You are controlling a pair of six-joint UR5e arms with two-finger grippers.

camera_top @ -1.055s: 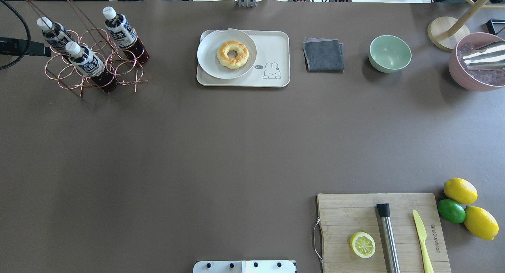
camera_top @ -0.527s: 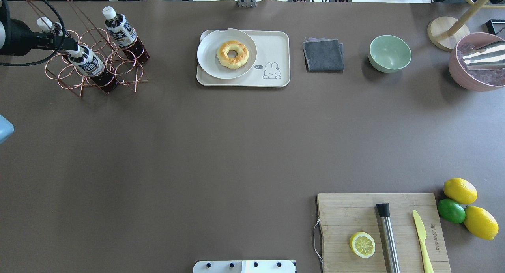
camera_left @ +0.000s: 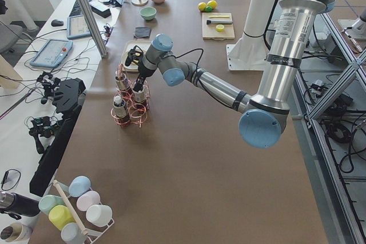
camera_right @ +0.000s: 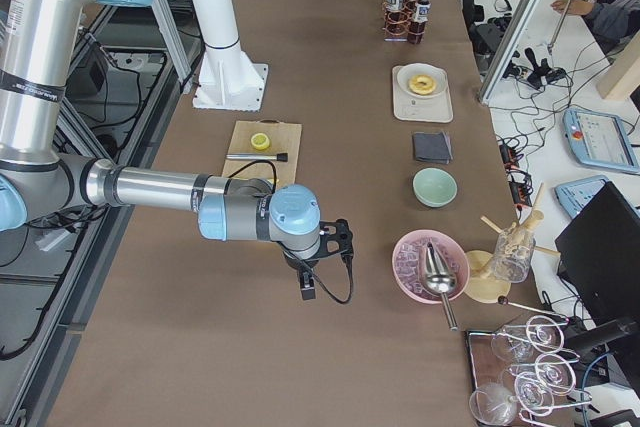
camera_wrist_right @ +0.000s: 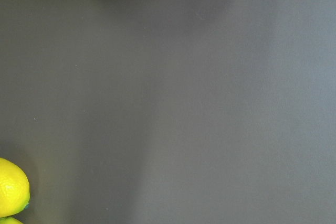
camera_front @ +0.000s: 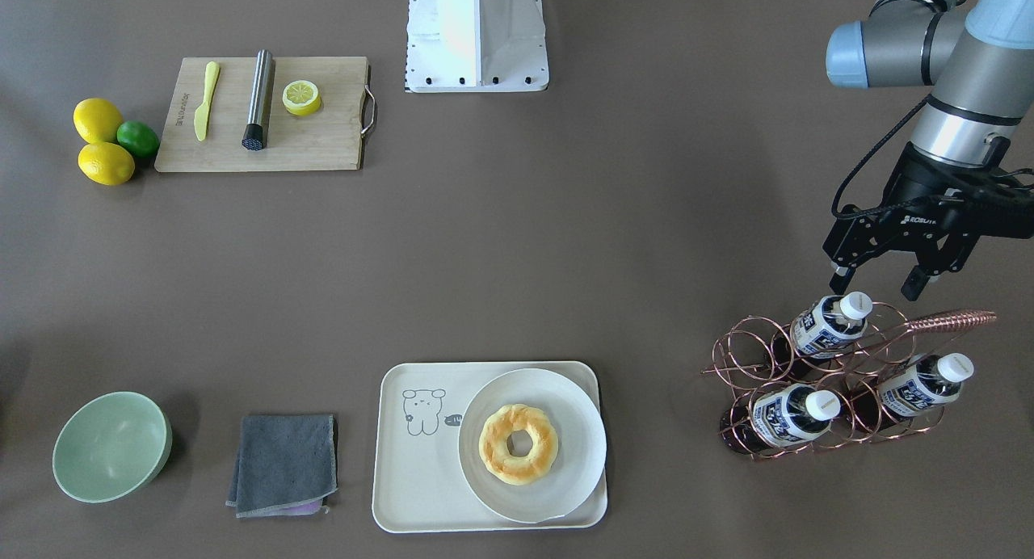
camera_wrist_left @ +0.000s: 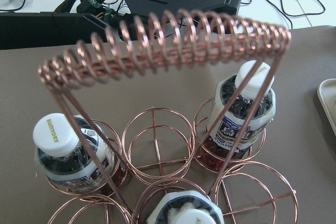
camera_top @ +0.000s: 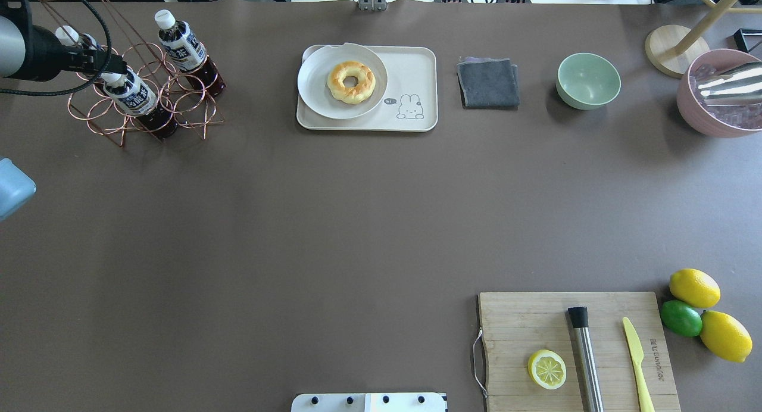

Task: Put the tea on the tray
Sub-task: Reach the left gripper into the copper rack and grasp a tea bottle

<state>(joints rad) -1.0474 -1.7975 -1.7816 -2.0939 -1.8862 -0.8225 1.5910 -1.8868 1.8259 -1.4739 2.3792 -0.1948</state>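
Observation:
Three tea bottles stand in a copper wire rack (camera_front: 816,381): one nearest the robot (camera_front: 825,323), one in front (camera_front: 785,415) and one at the far side (camera_front: 921,386). They also show in the overhead view (camera_top: 132,96) and the left wrist view (camera_wrist_left: 242,108). My left gripper (camera_front: 876,284) is open and empty, just above the white cap of the nearest bottle. The cream tray (camera_front: 420,478) with the cartoon holds a white plate with a doughnut (camera_front: 519,444). My right gripper (camera_right: 305,287) shows only in the exterior right view, open and empty.
A grey cloth (camera_top: 488,83) and a green bowl (camera_top: 588,80) lie right of the tray (camera_top: 417,66). A pink bowl (camera_top: 714,93) holds ice and a scoop. A wooden board (camera_top: 536,322) carries a lemon half, a steel muddler and a knife; lemons and a lime (camera_top: 681,318) lie beside it.
My left arm has come in from the left edge, and its open gripper now hangs over the rack and hides part of the bottles. Nothing else moved.

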